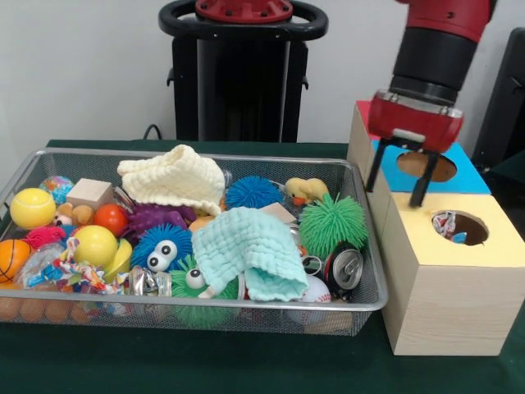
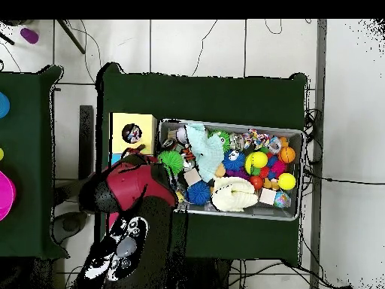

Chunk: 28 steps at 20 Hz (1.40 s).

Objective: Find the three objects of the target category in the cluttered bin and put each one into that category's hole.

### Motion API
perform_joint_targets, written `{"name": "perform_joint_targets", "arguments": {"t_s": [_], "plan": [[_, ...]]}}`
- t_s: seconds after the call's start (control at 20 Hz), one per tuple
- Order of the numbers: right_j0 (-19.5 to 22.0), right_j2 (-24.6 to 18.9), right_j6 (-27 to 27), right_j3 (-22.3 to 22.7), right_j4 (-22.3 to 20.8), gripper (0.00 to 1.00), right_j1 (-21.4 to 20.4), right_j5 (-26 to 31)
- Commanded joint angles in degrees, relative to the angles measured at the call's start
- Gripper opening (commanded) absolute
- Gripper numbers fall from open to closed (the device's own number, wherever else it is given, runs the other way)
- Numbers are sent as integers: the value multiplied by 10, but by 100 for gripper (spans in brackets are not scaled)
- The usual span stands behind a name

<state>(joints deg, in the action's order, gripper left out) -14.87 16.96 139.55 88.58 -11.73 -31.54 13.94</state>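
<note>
My gripper (image 1: 399, 182) hangs open and empty over the wooden boxes, by the bin-side front corner of the blue-topped box (image 1: 467, 174). In front of it stands the yellow-topped box (image 1: 492, 246), and in its hole lies a crumpled shiny thing (image 1: 447, 223). A wire bin (image 1: 373, 305) to the left is full of clutter. A drinks can (image 1: 345, 268) lies at the bin's near right corner, and a crushed shiny piece (image 1: 146, 281) lies near its front wall. From above, the arm (image 2: 128, 197) hides the gripper beside the yellow-topped box (image 2: 118, 126).
The bin (image 2: 295, 134) holds a cream cloth (image 1: 174, 176), a mint cloth (image 1: 250, 250), spiky balls in green (image 1: 332, 223) and blue (image 1: 253, 193), yellow balls, a wooden block (image 1: 89, 194) and a rubber duck (image 1: 305, 190). A red-topped box (image 1: 362, 111) stands behind the blue one.
</note>
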Motion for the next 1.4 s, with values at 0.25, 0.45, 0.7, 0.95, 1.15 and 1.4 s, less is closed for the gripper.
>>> {"name": "perform_joint_targets", "arguments": {"t_s": [0.25, 0.45, 0.7, 0.95, 1.15, 1.4], "plan": [[200, -156, -88, 61, -118, 100, 32, -63], [236, -173, -103, 52, -172, 100, 41, -68], [251, -178, -100, 35, -230, 100, 51, -77], [267, -186, -62, 25, -253, 100, 67, -80], [288, -202, -60, 29, -266, 100, 68, -68], [287, -208, -80, 18, -297, 100, 54, -61]]}}
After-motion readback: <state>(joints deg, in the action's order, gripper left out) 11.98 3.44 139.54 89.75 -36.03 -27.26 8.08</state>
